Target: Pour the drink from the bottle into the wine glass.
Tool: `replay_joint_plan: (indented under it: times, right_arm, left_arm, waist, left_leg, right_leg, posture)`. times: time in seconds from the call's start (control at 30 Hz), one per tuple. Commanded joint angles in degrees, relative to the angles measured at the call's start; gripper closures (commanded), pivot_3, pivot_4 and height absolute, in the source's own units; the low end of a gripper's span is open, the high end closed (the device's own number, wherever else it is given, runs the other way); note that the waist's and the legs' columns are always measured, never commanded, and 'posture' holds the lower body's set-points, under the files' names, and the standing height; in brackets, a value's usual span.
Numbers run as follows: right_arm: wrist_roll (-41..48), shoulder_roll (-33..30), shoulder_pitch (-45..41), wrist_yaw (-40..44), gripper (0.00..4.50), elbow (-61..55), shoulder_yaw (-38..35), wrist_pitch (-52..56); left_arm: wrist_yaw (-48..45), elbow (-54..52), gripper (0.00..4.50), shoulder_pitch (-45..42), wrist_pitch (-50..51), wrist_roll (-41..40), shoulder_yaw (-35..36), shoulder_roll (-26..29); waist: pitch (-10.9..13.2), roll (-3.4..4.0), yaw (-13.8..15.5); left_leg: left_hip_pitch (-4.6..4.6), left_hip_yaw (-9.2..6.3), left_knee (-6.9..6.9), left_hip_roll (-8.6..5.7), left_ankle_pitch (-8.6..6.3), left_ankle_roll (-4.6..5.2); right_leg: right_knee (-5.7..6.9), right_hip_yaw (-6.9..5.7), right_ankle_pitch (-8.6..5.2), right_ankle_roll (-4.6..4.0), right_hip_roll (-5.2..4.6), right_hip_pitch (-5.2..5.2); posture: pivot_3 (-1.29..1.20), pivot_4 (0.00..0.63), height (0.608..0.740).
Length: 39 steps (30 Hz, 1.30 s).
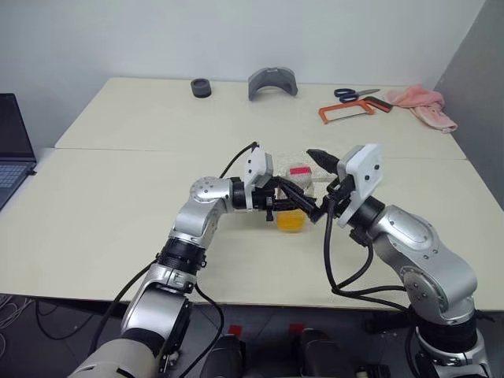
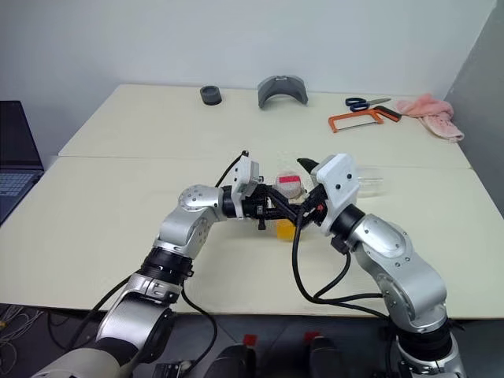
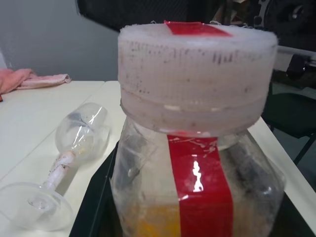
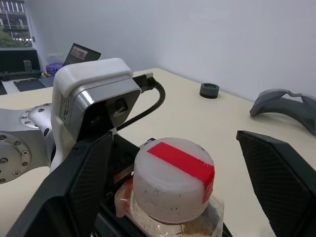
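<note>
Your surface (image 1: 118,205) is a pale cream top with both arms meeting over its middle. Beyond the claws, at the far edge, lie a grey curved piece (image 1: 272,83), an orange-framed hacksaw (image 1: 346,111), a pink cloth (image 1: 425,106), blue-handled scissors (image 1: 356,94) and a small black ring (image 1: 201,87); a laptop (image 1: 12,150) sits well off to the left claw's outer side.

Your left claw (image 1: 282,205) reaches in level from the left and is clamped on the bottle (image 3: 197,187), its black fingers pressed to the clear body below the cap. The bottle stands upright in that grip, just above the surface, with a red stripe running up its front and over the whitish cap (image 4: 174,177).

Your right claw (image 4: 173,192) has its fingers (image 4: 276,182) spread wide apart, one on each side of the cap, neither touching it.

The drink (image 1: 290,221) is an orange-yellow pool low in the bottle, under the left claw's fingers.

The wine glass (image 3: 74,148) lies on its side on the surface just beside the bottle, past the left claw's tips.
</note>
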Motion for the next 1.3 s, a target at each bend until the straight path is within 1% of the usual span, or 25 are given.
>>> replay_joint_plan:
  times: [0.03, 0.17, 0.23, 0.3, 0.43, 0.47, 0.5, 0.53, 0.57, 0.6, 0.7, 0.77, 0.83, 0.9, 0.97, 1.03, 1.1, 1.2, 1.3]
  right_arm:
    - [0.41, 0.18, -0.20, 0.70, 1.19, -1.14, 0.31, -0.38]
    - [0.84, 0.48, -0.12, 1.19, 2.62, -0.85, 0.02, -0.71]
    - [1.16, 0.48, -0.29, 2.12, 2.69, -0.49, -0.05, -1.38]
    - [1.85, -0.79, -0.58, 5.42, 2.69, 0.04, 0.29, -2.54]
    - [3.63, -7.30, -3.27, 19.15, 2.69, 4.57, 0.85, -7.85]
    - [3.73, -9.93, -5.61, 24.83, 2.69, 7.64, 1.17, -9.99]
    - [4.15, -13.41, -10.34, 33.71, 2.69, 13.15, 1.72, -12.23]
    - [4.75, -15.74, -14.56, 40.55, 2.69, 17.89, 2.12, -13.46]
    - [5.36, -17.24, -18.15, 45.38, 2.69, 21.86, 2.55, -13.92]
    - [5.67, -18.18, -21.13, 48.64, 2.69, 24.94, 3.20, -13.77]
    - [6.90, -18.75, -25.14, 52.73, 2.69, 29.13, 3.69, -11.25]
    - [6.30, -18.73, -25.52, 52.89, 2.69, 30.02, 3.29, -11.11]
    - [6.13, -17.71, -24.91, 49.89, 1.93, 29.95, 1.23, -11.33]
    - [6.95, -17.18, -23.81, 47.35, 1.31, 28.77, -0.83, -10.45]
    - [8.59, -16.31, -20.46, 41.55, 0.63, 24.47, -4.54, -7.83]
    - [10.24, -14.88, -16.30, 35.54, 0.62, 18.85, -7.75, -5.55]
    - [10.36, -12.78, -12.79, 29.90, 0.62, 13.89, -8.96, -4.29]
    - [7.06, -8.69, -7.70, 21.13, 0.62, 7.26, -6.95, -4.11]
    - [2.83, -4.18, -5.34, 14.30, 0.62, 5.09, -3.78, -5.69]
  left_arm:
    - [-0.43, -0.24, 2.78, -1.89, -1.64, 0.02, 0.64, -0.22]
    - [-0.34, -0.53, 2.78, -1.72, -1.62, 0.16, 0.79, -0.19]
    - [-0.36, -0.87, 2.79, -1.36, -1.63, 0.21, 0.73, -0.11]
    - [-0.42, -1.06, 2.79, -1.25, -1.53, 0.19, 0.71, -0.03]
    - [-1.85, -1.30, 2.79, -1.54, -1.22, -0.05, 0.72, 0.53]
    - [-2.99, -1.45, 2.79, -1.62, -1.03, -0.18, 0.55, 1.01]
    - [-4.68, -2.01, 2.79, -1.53, -0.78, -0.25, 0.10, 1.81]
    - [-6.01, -2.49, 2.79, -1.42, -0.57, -0.28, -0.25, 2.43]
    - [-6.91, -2.85, 2.79, -1.33, -0.44, -0.33, -0.54, 2.86]
    - [-7.12, -3.10, 2.79, -1.21, -0.42, -0.32, -0.69, 3.00]
    - [-6.27, -3.46, 2.81, -0.92, -0.53, -0.28, -0.39, 2.68]
    - [-5.23, -3.85, 2.81, -0.59, -0.47, -0.35, -0.01, 2.33]
    - [-4.10, -4.38, 2.81, -0.09, -0.35, -0.39, 0.44, 2.01]
    - [-3.03, -4.87, 2.82, 0.35, -0.20, -0.52, 0.80, 1.79]
    - [-1.34, -5.14, 2.82, 0.78, -0.41, -0.90, 1.40, 1.20]
    - [0.11, -5.27, 2.82, 1.03, -0.48, -1.31, 2.08, 0.51]
    - [0.80, -5.47, 2.82, 1.20, -0.06, -1.61, 2.50, 0.04]
    - [1.12, -5.53, 2.82, 1.34, 0.17, -1.55, 2.39, -0.39]
    - [0.89, -5.55, 2.82, 1.39, 0.40, -1.58, 2.05, -0.82]
  waist:
    - [0.00, 0.00, 0.00]
    - [0.00, 0.00, 0.00]
    - [0.00, 0.00, 0.00]
    - [0.00, 0.00, 0.00]
    - [0.00, 0.00, 0.00]
    - [0.00, 0.00, -0.04]
    - [0.04, 0.05, -0.26]
    - [0.16, 0.13, -0.56]
    - [0.19, 0.14, -0.63]
    - [0.19, 0.14, -0.71]
    - [0.18, 0.14, -0.83]
    - [0.19, 0.14, -0.79]
    - [0.19, 0.14, -0.72]
    - [0.19, 0.14, -0.58]
    - [0.18, 0.14, -0.24]
    - [0.18, 0.14, 0.11]
    - [0.19, 0.14, 0.18]
    - [0.18, 0.14, 0.14]
    - [0.18, 0.15, -0.08]
  left_leg:
    - [0.00, 0.00, 0.00, 0.00, 0.00, 0.00]
    - [0.00, 0.00, 0.00, -0.01, 0.00, 0.00]
    - [0.00, 0.00, 0.00, -0.01, 0.00, 0.00]
    - [0.00, 0.00, 0.00, -0.01, 0.00, 0.01]
    - [0.00, 0.13, 0.00, -0.04, -0.01, 0.01]
    - [0.01, 0.18, 0.00, -0.04, -0.01, 0.02]
    - [0.02, 0.20, 0.00, -0.05, -0.01, 0.02]
    - [0.03, 0.26, 0.01, -0.04, -0.01, 0.02]
    - [0.06, 0.33, 0.01, -0.05, -0.01, 0.03]
    - [0.07, 0.32, -0.02, -0.04, 0.00, 0.03]
    - [0.08, 0.21, -0.05, 0.06, -0.01, 0.04]
    - [0.00, 0.19, -0.08, 0.06, 0.00, 0.03]
    - [-0.05, 0.16, -0.06, 0.09, 0.00, 0.02]
    - [-0.05, 0.10, -0.04, 0.09, 0.00, 0.02]
    - [-0.07, 0.06, 0.01, 0.06, 0.00, 0.02]
    - [-0.08, -0.05, 0.01, 0.07, 0.00, 0.02]
    - [-0.10, -0.10, 0.00, 0.08, 0.01, 0.01]
    - [-0.10, -0.08, 0.00, 0.07, 0.01, 0.00]
    - [-0.06, -0.04, 0.01, 0.06, 0.01, -0.01]
  right_leg:
    - [0.00, 0.00, 0.00, 0.00, 0.00, 0.00]
    - [0.00, -0.01, 0.00, 0.00, 0.00, 0.00]
    - [0.00, 0.00, 0.00, 0.00, 0.00, 0.00]
    - [0.00, 0.00, 0.00, 0.00, 0.00, 0.00]
    - [-0.02, -0.01, 0.00, 0.00, -0.01, 0.01]
    - [-0.03, -0.01, 0.00, 0.00, 0.01, 0.01]
    - [-0.03, -0.02, 0.00, 0.00, 0.03, 0.01]
    - [-0.03, 0.02, 0.00, 0.00, 0.06, 0.01]
    - [-0.05, 0.05, 0.03, 0.04, 0.06, 0.02]
    - [-0.06, 0.02, 0.03, 0.04, 0.08, 0.04]
    - [-0.07, -0.12, 0.00, -0.03, 0.14, 0.07]
    - [-0.07, -0.10, -0.01, -0.04, 0.08, 0.01]
    - [-0.08, -0.08, -0.01, -0.04, -0.04, -0.01]
    - [-0.08, 0.01, 0.00, -0.02, -0.17, -0.02]
    - [-0.08, 0.01, 0.01, -0.01, -0.20, -0.02]
    - [-0.08, -0.02, 0.01, -0.01, -0.21, -0.01]
    - [-0.08, -0.04, 0.01, -0.01, -0.20, -0.02]
    - [-0.04, -0.03, 0.01, -0.01, -0.19, -0.02]
    - [0.02, 0.01, 0.00, 0.00, -0.15, -0.03]
  posture:
    - [0.00, 0.150, 0.740]
    - [0.00, 0.150, 0.740]
    - [0.00, 0.150, 0.740]
    - [0.00, 0.150, 0.740]
    - [0.00, 0.150, 0.740]
    - [0.00, 0.150, 0.740]
    - [0.00, 0.150, 0.740]
    - [0.00, 0.150, 0.740]
    - [0.00, 0.150, 0.740]
    - [0.00, 0.150, 0.740]
    - [0.00, 0.150, 0.740]
    - [0.00, 0.150, 0.740]
    - [0.00, 0.150, 0.740]
    - [0.00, 0.150, 0.740]
    - [0.00, 0.150, 0.740]
    - [0.00, 0.150, 0.740]
    - [0.00, 0.150, 0.740]
    - [0.00, 0.150, 0.740]
    - [0.00, 0.150, 0.740]
